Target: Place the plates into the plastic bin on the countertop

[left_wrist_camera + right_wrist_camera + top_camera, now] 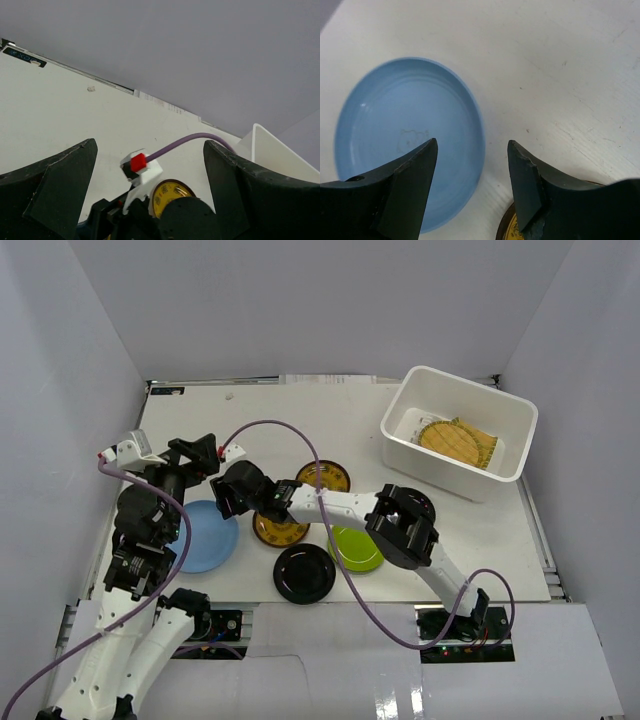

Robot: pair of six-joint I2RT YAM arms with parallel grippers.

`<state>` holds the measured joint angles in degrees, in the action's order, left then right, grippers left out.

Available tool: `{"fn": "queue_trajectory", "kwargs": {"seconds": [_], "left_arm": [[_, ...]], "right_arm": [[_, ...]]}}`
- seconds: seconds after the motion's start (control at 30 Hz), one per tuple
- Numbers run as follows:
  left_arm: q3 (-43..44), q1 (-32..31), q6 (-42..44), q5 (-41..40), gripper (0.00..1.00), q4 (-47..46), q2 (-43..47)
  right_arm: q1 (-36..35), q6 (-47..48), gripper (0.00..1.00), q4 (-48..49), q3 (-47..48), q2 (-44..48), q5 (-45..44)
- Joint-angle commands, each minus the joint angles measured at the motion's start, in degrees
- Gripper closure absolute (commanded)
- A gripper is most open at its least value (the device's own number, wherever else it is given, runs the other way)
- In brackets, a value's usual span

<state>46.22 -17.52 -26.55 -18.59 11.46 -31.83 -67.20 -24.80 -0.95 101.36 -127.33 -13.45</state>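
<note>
White plastic bin (445,472) upright, far-right of countertop (330,415). Yellow woven plates (458,442) lie overlapped inside. On the counter, all flat:
- light blue plate (205,537), near-left
- far brown-rim plate (327,477) and near brown-rim plate (283,533), centre, both yellow-centred and partly hidden
- lime green plate (352,550), just right of those
- glossy black plate (304,574), nearest front edge

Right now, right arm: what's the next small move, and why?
Probably lower the right gripper down so its open fingers straddle the rim of the blue plate. In the right wrist view that rim lies in the gap between them, nothing is held, and the plate sits flat on the table.
</note>
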Motion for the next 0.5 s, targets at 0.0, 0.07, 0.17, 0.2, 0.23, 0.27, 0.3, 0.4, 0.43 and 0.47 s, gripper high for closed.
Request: {"fn": "queue_trajectory", "kwargs": {"seconds": [0.0, 0.07, 0.17, 0.2, 0.23, 0.27, 0.3, 0.4, 0.43, 0.47], "left_arm": [[0.37, -0.59, 1.41, -0.31, 0.02, -2.24, 0.9], [0.45, -0.67, 1.41, 0.04, 0.02, -2.24, 1.33], [0.19, -0.94, 1.67, 0.83, 0.02, -2.67, 1.43], [0.19, -0.94, 1.67, 1.1, 0.02, -2.76, 1.25], [0.19, -0.94, 1.67, 1.36, 0.02, -2.85, 1.25], [0.19, -0.85, 1.85, 1.54, 0.02, -2.85, 1.25], [0.1, -0.94, 1.85, 1.63, 0.02, -2.85, 1.25], [0.01, -0.94, 2.11, 1.63, 0.02, -2.94, 1.34], [0.01, -0.94, 2.29, 1.63, 0.02, -3.03, 1.34], [0.01, -0.94, 2.29, 1.63, 0.02, -3.03, 1.34]], "right_arm": [[-0.47, 4.31, 0.36, -7.22, 6.99, -4.84, -0.96], [-0.65, 4.49, 0.38, -8.62, 9.11, -6.7, 0.61], [-1.09, 4.06, 0.41, -8.54, 10.87, -9.51, 1.76], [-1.35, 3.79, 0.44, -8.45, 11.05, -9.87, 1.85], [-1.36, 3.53, 0.47, -8.45, 11.31, -10.22, 2.2], [-1.44, 3.35, 0.5, -8.19, 11.31, -10.92, 2.38], [-1.44, 3.09, 0.52, -8.1, 11.31, -11.1, 2.55], [-1.44, 2.39, 0.7, -7.23, 11.23, -11.45, 2.82], [-1.44, 2.04, 0.76, -6.88, 11.14, -11.36, 2.73], [-1.44, 1.77, 0.85, -6.26, 10.36, -10.58, 2.56]]}}
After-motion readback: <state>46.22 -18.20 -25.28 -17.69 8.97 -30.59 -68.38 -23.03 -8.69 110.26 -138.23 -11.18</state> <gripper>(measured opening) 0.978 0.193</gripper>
